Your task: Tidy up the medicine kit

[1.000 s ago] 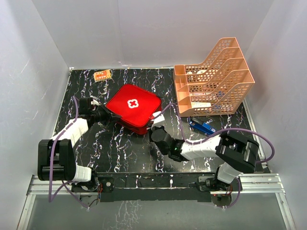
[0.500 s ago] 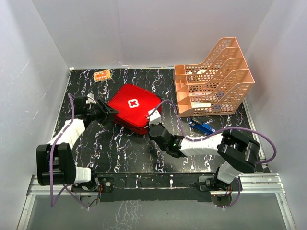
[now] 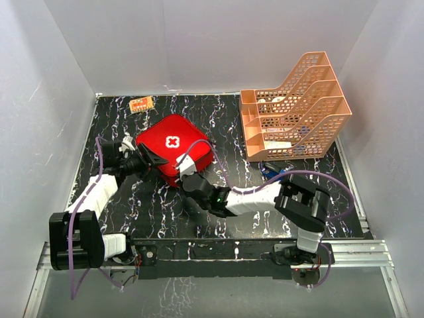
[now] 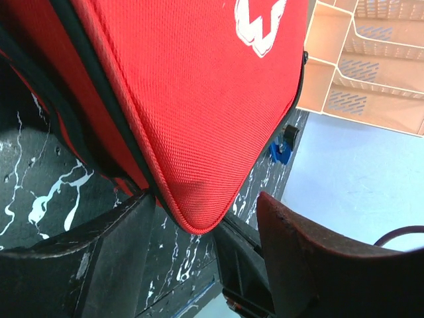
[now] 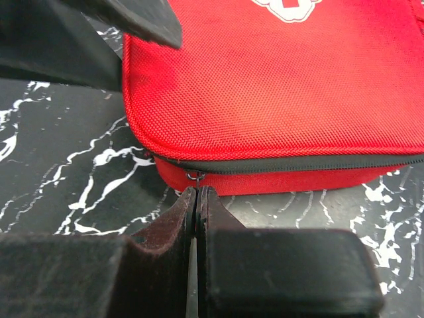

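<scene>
Top external view: I read the desk (image 3: 218, 122) from its left side across to its right.
Left hand (image 3: 151, 161): I had it spread wide at the left corner of the red kit (image 3: 173, 147), one finger to each side of that corner; in the left wrist view the rounded corner sat in the gap. I judged this placing served to brace the pouch so it would not slide while the other arm worked.
Small packet (image 3: 141, 104): it lay at the far left edge of the desk, well apart from the kit.
Kit position: left of centre on the desk, lying flat, between the two hands.
Kit look: red woven fabric, a white cross badge on top, a dark zipper band (image 5: 298, 163) running closed along the near edge in the right wrist view.
Right hand (image 3: 187, 173): its fingers were pressed together at the kit's near edge, right below the small metal zipper pull (image 5: 193, 176). Whether they actually pinched the pull, I could not tell. I judged it was there to work the zipper.
Orange tray rack (image 3: 295, 109): it stood at the far right, apart from the kit.
Blue item (image 3: 273, 173): it lay just in front of the rack.
</scene>
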`<state>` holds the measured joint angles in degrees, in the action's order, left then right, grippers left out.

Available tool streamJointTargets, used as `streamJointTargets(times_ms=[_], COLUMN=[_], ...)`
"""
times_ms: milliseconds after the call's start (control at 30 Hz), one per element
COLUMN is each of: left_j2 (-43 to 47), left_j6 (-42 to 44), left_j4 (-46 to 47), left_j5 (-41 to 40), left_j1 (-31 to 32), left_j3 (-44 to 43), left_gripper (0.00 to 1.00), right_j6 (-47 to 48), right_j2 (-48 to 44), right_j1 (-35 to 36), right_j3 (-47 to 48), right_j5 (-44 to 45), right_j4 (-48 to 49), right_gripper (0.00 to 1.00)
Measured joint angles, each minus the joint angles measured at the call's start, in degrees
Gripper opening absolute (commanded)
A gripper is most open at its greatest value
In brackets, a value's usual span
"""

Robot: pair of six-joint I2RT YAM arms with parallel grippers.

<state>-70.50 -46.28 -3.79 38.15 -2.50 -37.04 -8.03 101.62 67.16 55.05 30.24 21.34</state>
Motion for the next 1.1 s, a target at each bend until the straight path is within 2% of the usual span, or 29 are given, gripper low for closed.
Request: streamJointTargets(times_ms=[100, 300, 400, 733, 1100], left_j2=[0.0, -0.5, -0.5, -0.6, -0.6], left_j6=[-0.9, -1.5, -1.7, -0.9, 0.5], left_j4=[0.8, 0.0, -0.5, -3.4, -5.4], left_j5=[0.5, -1.0, -2.1, -4.0, -4.0], left_j1=[0.0, -0.1, 0.0, 0.5, 0.9], left_j3=[1.5, 2.4, 2.4, 1.4, 0.8], left_gripper=[0.52, 0.14, 0.01, 0.00, 0.00], right_j6=[0.0, -1.0, -1.6, -3.7, -4.5], right_j2=[2.1, 3.5, 3.5, 2.2, -2.5], right_j1=[0.7, 1.1, 1.1, 1.4, -4.9], right_j3=[2.0, 2.5, 2.4, -2.4, -7.5], right_j5=[-0.2, 1.7, 3.4, 8.0, 10.4], right_j4=[0.9, 1.9, 2.3, 7.3, 7.2], right_gripper=[0.00, 0.00, 0.00, 0.00, 0.00])
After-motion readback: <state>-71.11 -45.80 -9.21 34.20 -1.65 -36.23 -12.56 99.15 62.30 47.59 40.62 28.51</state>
